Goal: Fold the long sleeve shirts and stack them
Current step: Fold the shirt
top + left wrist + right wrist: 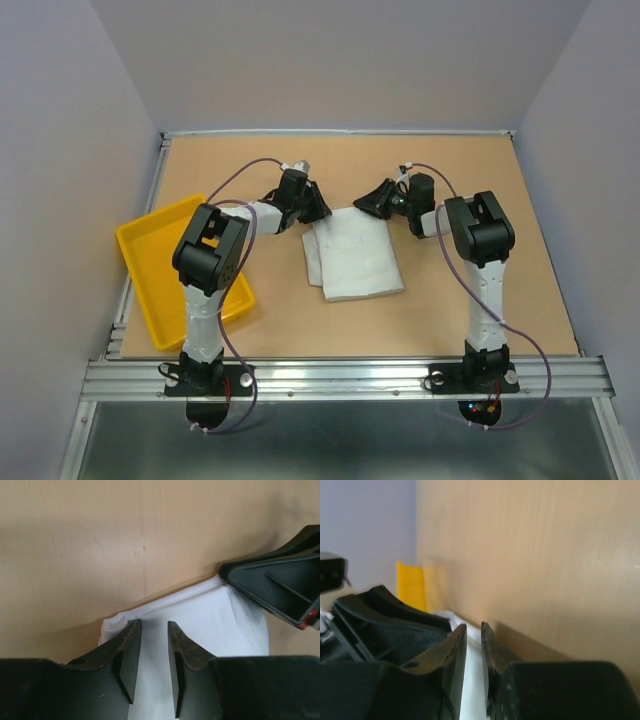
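White shirt [355, 255], folded, lying flat on table [500, 250] right of yellow tray [135, 245]. Near the tray, not touching it.

Left gripper [320, 211] at the shirt's far corner on the tray side. Jaws parted by a modest gap, cloth flat beneath, nothing visibly clamped. Right gripper [370, 205] at the far corner away from the tray. Jaws nearly together, thin slit only. Can't tell whether nipping fabric or just sitting above it.

Risks from here (judgement):
- Uneven grab, one corner pinched and the other not: skewed pull, fold dragged open. Cause: mismatched jaw states at the two corners.
- Catching the top layer only: layers peeling apart on lift. Cause: thin fabric, several layers, with a strip of lower layer poking out along the tray-side edge.
- Biting too close to the far edge: slip-out mid-lift.
- Closing in along the far edge: possible knock between the two grippers, both working the same short side.
- Pulling toward the tray: cloth snagging on the tray rim.

Orientation: long axis running far-to-near, slightly skewed, with the far end leaning toward the tray and the near end away from it. Collar and buttons hidden inside the fold, so no telling which end is the neck.
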`<state>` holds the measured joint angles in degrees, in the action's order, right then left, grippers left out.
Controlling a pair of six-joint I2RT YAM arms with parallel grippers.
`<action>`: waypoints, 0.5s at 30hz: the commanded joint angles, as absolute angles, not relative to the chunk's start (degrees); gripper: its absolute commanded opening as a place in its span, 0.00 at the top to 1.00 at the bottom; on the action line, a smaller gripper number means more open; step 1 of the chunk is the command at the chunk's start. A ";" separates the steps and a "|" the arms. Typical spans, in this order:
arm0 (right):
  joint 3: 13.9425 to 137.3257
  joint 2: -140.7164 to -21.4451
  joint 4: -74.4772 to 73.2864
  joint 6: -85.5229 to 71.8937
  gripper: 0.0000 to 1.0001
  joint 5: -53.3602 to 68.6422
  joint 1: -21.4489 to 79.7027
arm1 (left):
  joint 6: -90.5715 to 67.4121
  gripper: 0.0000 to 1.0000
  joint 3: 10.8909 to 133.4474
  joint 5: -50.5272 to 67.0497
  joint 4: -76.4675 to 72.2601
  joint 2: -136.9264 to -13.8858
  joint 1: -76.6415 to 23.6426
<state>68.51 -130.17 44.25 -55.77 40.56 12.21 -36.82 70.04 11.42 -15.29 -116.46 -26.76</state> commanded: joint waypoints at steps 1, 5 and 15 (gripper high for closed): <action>69.53 -132.36 45.09 -55.81 0.76 37.97 9.85 | -36.04 0.61 70.85 11.34 -15.38 -117.15 -25.40; 66.28 -131.14 45.09 -55.02 0.76 36.48 7.91 | -35.95 0.61 69.44 10.63 -15.47 -117.16 -24.44; 64.16 -115.77 31.07 -46.95 0.74 33.05 5.45 | -33.93 0.53 68.12 8.80 -13.01 -106.28 -24.25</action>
<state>64.25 -124.03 38.94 -53.28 36.45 5.87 -36.32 68.90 11.16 -14.76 -114.59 -24.32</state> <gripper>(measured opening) 0.245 0.442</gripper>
